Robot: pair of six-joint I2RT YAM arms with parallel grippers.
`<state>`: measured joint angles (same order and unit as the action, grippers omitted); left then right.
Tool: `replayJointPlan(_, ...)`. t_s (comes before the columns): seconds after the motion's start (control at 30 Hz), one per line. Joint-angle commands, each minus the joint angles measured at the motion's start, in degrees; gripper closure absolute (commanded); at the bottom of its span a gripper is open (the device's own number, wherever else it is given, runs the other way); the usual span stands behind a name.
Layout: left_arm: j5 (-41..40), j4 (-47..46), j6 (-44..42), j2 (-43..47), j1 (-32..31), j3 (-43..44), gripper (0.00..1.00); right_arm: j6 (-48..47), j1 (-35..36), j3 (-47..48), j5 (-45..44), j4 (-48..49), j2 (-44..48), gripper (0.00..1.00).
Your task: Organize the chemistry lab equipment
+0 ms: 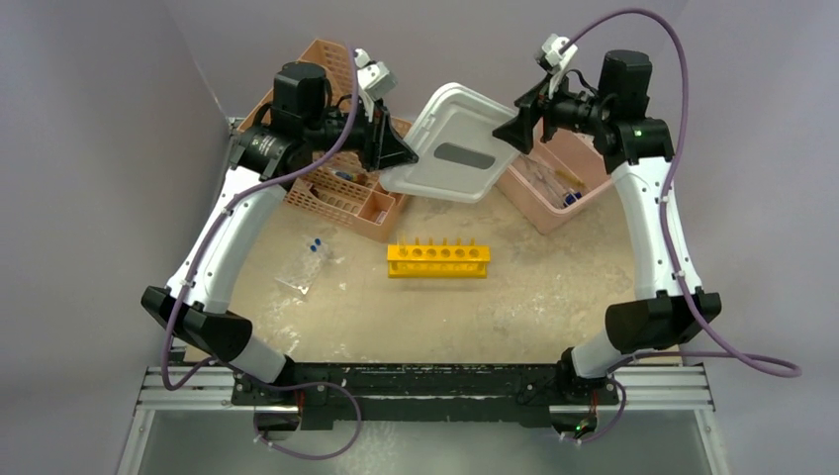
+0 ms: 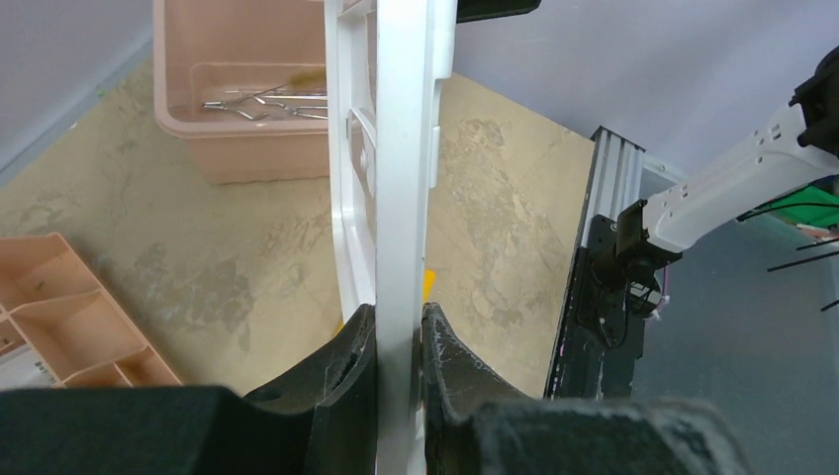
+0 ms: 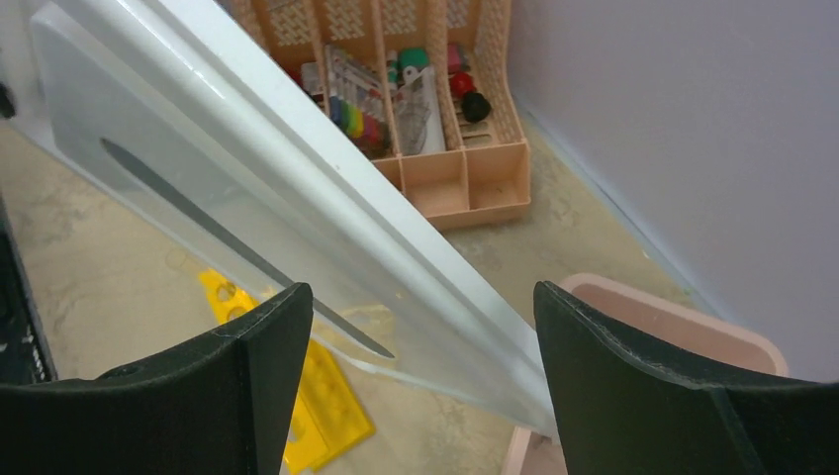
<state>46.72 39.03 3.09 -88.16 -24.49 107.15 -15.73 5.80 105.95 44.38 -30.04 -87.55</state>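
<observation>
One yellow test-tube rack [image 1: 437, 260] sits at the centre of the top view, and two blue-capped tubes [image 1: 317, 244] lie left of centre. There is one white lid [image 1: 450, 143], one pink tub [image 1: 537, 210] at upper right and one peach organizer [image 1: 331, 203] at upper left. At least one pair of metal tongs [image 2: 262, 102] shows. There are two tools: the left tool [image 1: 396, 150] and the right tool [image 1: 519, 127].

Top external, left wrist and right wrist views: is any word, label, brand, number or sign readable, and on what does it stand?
No text can be read in any view.
Pale print on the left arm's black motor housing: too small to read.
Clear packets in the peach mesh desk organizer: blurred, nothing legible.
White plastic lid: no print visible.
</observation>
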Motion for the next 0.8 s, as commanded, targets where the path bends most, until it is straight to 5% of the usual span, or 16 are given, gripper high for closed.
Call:
replayJointPlan(0.0,3.63,0.27,-6.48,2.04,0.47,2.63,1.0,-13.08,-0.7,5.21,13.67,-9.3,-0.47,0.18)
replayJointPlan(0.2,3.28,6.37,-16.37,2.52,0.97,4.49,1.0,-22.89,-0.71,8.26,20.96,-19.13,-1.51,0.26)
replayJointPlan(0.6,9.26,0.78,-13.96,4.42,1.75,4.0,1.0,-26.27,-0.71,4.07,21.6,-20.42,-0.59,0.52)
replayJointPlan(0.77,13.58,-7.86,-8.61,7.37,2.12,0.23,1.0,-26.84,-0.7,2.85,22.03,-20.06,-0.93,0.49)
